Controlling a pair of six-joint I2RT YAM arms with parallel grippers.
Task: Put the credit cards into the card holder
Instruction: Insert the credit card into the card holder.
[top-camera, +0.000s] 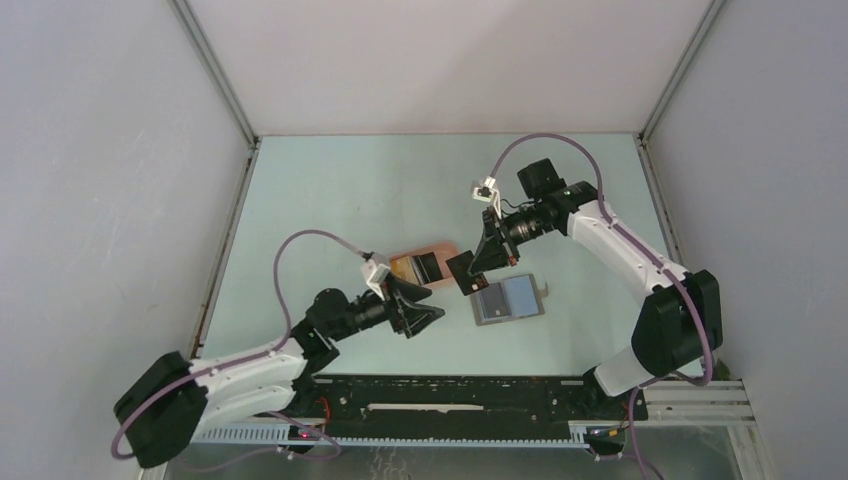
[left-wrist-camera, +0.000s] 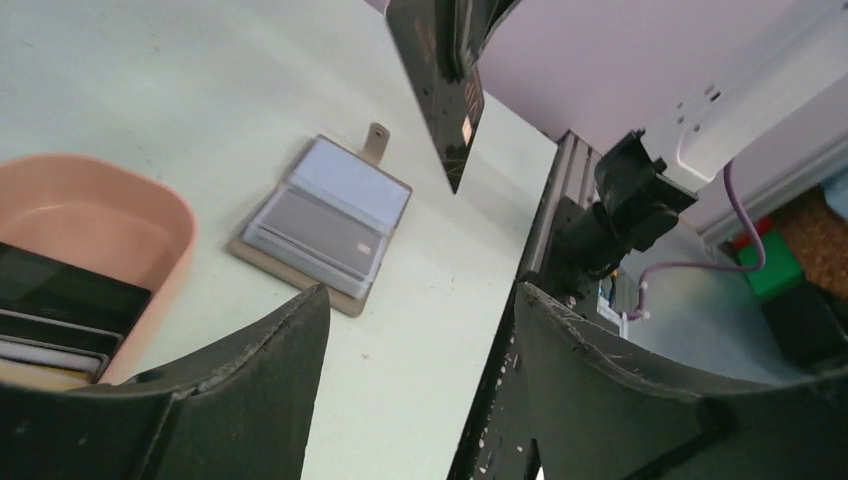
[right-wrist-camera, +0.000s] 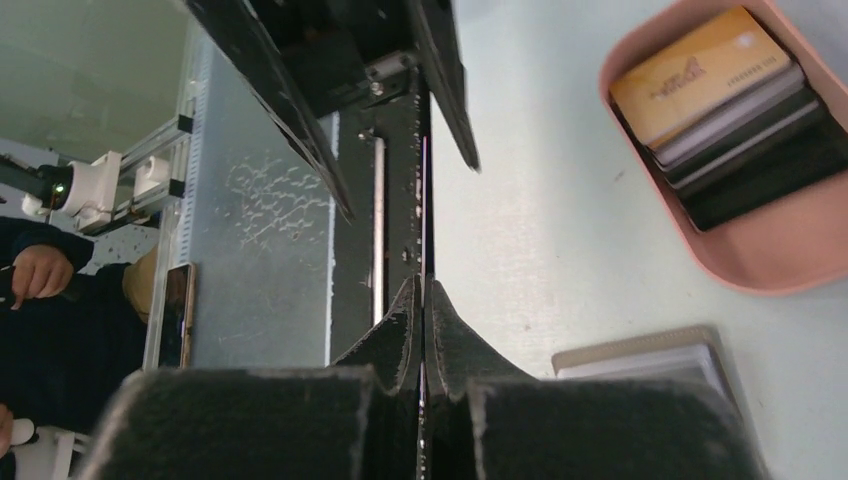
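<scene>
The right gripper (right-wrist-camera: 425, 292) is clenched on 1 thin dark credit card (left-wrist-camera: 438, 100), pinched at the middle of a long edge and held tilted in the air beside the small flat grey folding card holder (top-camera: 508, 300), which lies open on the table. The left gripper (left-wrist-camera: 420, 292) stands released, nothing between its fingers, near the peach-orange oval tray (right-wrist-camera: 770, 270) holding the other cards (right-wrist-camera: 745, 120), 1 of them yellow-orange. The step in hand looks like passing the card to the left gripper. The card's free edge should afterwards come down low and nearly flat, square to a pocket mouth, then slide in. The loose holder may skid, so the right fingers could pin it.
</scene>
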